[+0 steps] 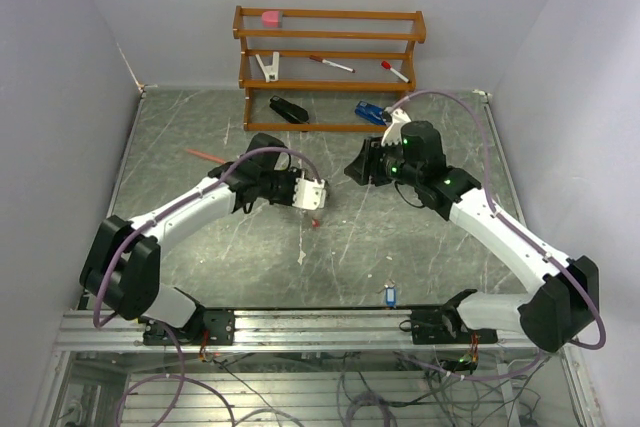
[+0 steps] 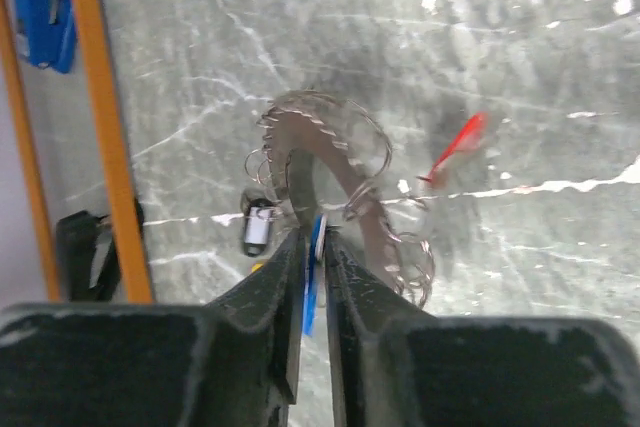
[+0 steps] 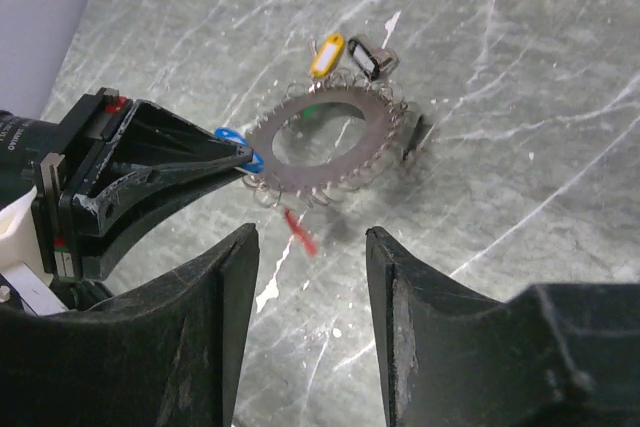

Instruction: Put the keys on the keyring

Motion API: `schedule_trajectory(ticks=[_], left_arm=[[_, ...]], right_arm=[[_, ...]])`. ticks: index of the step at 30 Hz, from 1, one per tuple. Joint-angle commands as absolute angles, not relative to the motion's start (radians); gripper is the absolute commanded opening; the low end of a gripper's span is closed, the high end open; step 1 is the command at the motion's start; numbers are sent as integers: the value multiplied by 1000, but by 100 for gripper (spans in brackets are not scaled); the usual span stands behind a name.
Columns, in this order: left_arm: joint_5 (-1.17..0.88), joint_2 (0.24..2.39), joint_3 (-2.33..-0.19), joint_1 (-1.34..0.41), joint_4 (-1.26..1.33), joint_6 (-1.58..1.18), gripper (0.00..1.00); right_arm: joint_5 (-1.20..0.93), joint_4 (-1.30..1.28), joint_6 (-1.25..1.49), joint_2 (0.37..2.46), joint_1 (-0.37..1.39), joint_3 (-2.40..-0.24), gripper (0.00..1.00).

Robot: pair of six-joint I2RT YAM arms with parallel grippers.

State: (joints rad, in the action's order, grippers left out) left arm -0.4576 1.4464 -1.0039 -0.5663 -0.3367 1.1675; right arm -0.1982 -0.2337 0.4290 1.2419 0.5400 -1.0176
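The keyring [image 3: 320, 142] is a flat metal ring fringed with small wire loops, hanging just above the table with its shadow below. It carries a yellow tag [image 3: 327, 54], a black-and-silver tag [image 3: 370, 59] and a dangling red tag [image 3: 300, 230]. My left gripper [image 2: 315, 239] is shut on a blue tag [image 2: 314, 267] at the ring's edge [image 2: 340, 182]; its tip also shows in the right wrist view [image 3: 240, 152]. My right gripper [image 3: 312, 247] is open and empty, just short of the ring. Another blue-tagged key [image 1: 390, 296] lies near the table's front edge.
A wooden rack [image 1: 330, 67] stands at the back with pens and a pink block. A black stapler [image 1: 288, 109] and a blue stapler [image 1: 368, 112] lie at its foot. A red pen [image 1: 203, 155] lies on the table at the left.
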Motion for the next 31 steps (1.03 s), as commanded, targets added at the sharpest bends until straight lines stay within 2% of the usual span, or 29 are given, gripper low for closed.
schedule_trajectory(ticks=[1,3,4,5,6,7,9,10,11,16,17,19,24,25,26,31], left_arm=[[-504,1428,-1012,-587,-328,1109,26],[-518,1433,-1024,-598,-382,1099,33],[-525,1428,-1032,-601,-397,1069,41],[-530,1425,-1043,-603,-399,1044,45],[-539,1419,-1058,-603,-407,1009,48],[-557,1411,-1075,-603,-429,977,56],[-583,1398,-1119,-603,-473,941,67],[-591,1394,-1143,-603,-498,925,74],[-589,1391,-1167,-602,-508,886,76],[-482,1349,-1229,-489,-355,561,78],[-464,1340,-1237,-447,-318,490,79],[-402,1323,-1262,-383,-282,376,79],[-117,1271,-1296,-324,-279,287,81],[-84,1256,-1290,-314,-276,277,86],[-63,1245,-1273,-302,-271,268,96],[-50,1210,-1210,-279,-268,232,99]], right_arm=[[-225,-339,430,1258,531,-1085,48],[-226,-366,432,1261,529,-1095,50],[-224,-376,433,1261,529,-1096,51],[-222,-383,434,1260,527,-1095,55],[-214,-389,438,1257,527,-1093,65],[-206,-393,442,1256,525,-1088,71],[-205,-390,449,1255,521,-1078,74],[-196,-387,456,1256,518,-1075,82],[-183,-389,465,1258,517,-1076,83],[-8,-422,504,1259,514,-1100,88],[35,-430,514,1250,515,-1103,94],[137,-437,545,1226,516,-1104,96],[294,-440,550,1180,515,-1086,100],[306,-439,540,1178,515,-1083,100],[312,-434,525,1177,515,-1076,100],[339,-438,520,1173,515,-1062,100]])
